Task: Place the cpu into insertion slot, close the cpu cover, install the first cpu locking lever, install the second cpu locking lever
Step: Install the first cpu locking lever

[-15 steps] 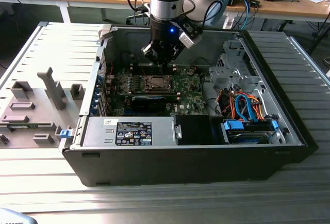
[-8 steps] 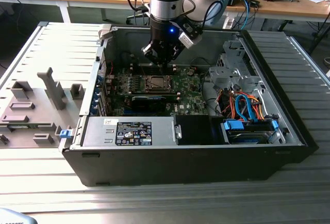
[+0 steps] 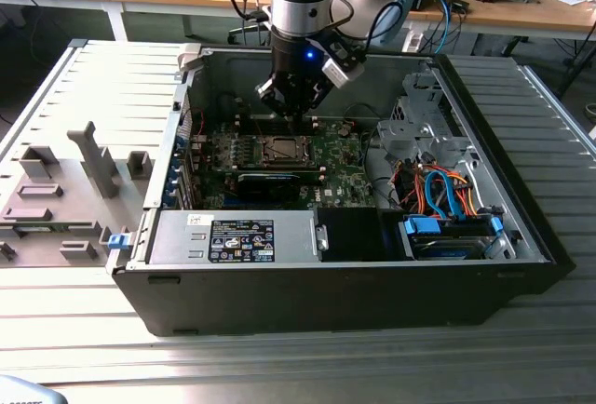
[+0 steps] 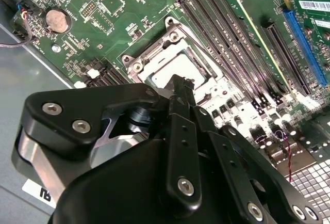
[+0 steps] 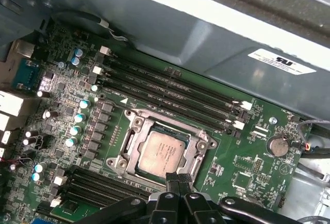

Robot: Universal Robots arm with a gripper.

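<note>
The cpu (image 5: 162, 152), a dull silver square, lies flat in the insertion slot (image 3: 279, 151) on the green board. The cpu cover (image 5: 201, 142), a thin silver frame, lies down around it, and the chip's top shows through its window. In the second wrist view the cpu (image 4: 181, 65) and the cpu cover (image 4: 154, 42) sit just past the black fingertips (image 4: 179, 87). My gripper (image 5: 178, 179) hangs close over the socket's edge, fingers shut together with nothing visible between them. In the exterior view the gripper (image 3: 294, 111) is inside the case, above the slot. I cannot make out the locking levers.
Long memory slots (image 5: 170, 92) run beside the socket, and a coin cell (image 5: 278, 145) sits on the board. The grey case wall (image 5: 216, 38) rises behind. A drive cage with orange and blue cables (image 3: 442, 195) fills the exterior view's right. A grey fixture (image 3: 65, 190) lies outside the case.
</note>
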